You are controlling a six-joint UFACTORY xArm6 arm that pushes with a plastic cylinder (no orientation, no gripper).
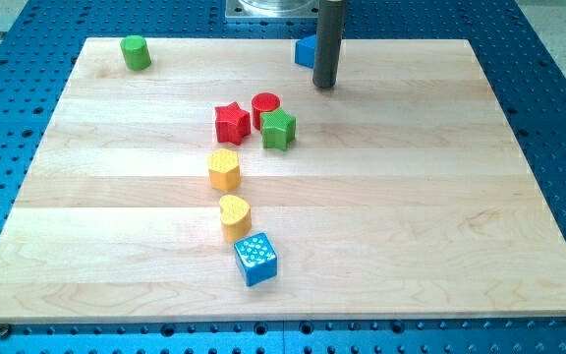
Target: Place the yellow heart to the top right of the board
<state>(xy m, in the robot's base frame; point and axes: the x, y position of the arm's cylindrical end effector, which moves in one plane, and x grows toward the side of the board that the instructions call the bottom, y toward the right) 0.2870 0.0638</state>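
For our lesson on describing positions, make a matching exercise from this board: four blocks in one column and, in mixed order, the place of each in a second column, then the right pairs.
Column one:
1. green cylinder
2. blue cube
3. red star
4. yellow heart

Column two:
A. just above the blue cube, below the yellow hexagonal block
B. the board's top left corner in the view
C. nearest the view's bottom edge
D. in the central cluster, left of the green block

Pairs: 1-B, 2-C, 3-D, 4-A

My tip stands near the view's top, beside a partly hidden blue block.
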